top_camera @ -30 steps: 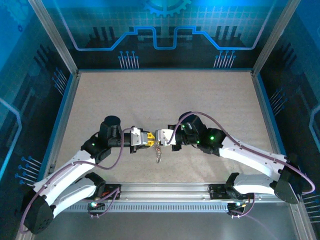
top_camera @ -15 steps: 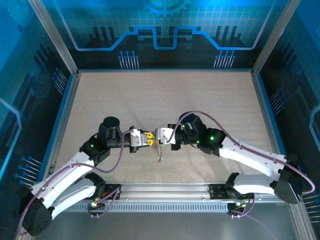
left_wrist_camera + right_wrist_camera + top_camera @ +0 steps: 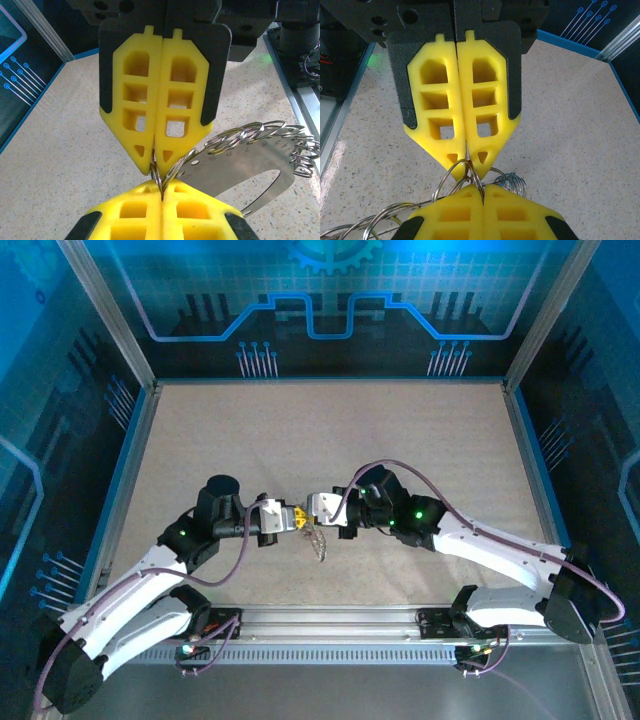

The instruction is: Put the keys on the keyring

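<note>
My two grippers meet tip to tip above the middle of the near half of the table. The keyring (image 3: 318,543) is a bunch of thin silver wire loops that hangs between and below them. My left gripper (image 3: 162,191) is shut on a wire loop (image 3: 158,176) of it, and my right gripper (image 3: 483,192) is shut on the same bunch (image 3: 454,176). From the rings (image 3: 256,132) hangs a flat silver crescent plate (image 3: 235,172) with stamped numbers. From above, the left gripper (image 3: 296,520) and the right gripper (image 3: 309,516) almost touch. The keys are out of view.
The speckled beige table (image 3: 330,440) is walled by blue panels at the back and sides. An aluminium rail (image 3: 330,625) with both arm bases runs along the near edge. A small wire coil (image 3: 514,182) hangs with the rings.
My left gripper has closed fully onto the ring. Both grippers and the hanging keyring have stayed in almost the same place.
</note>
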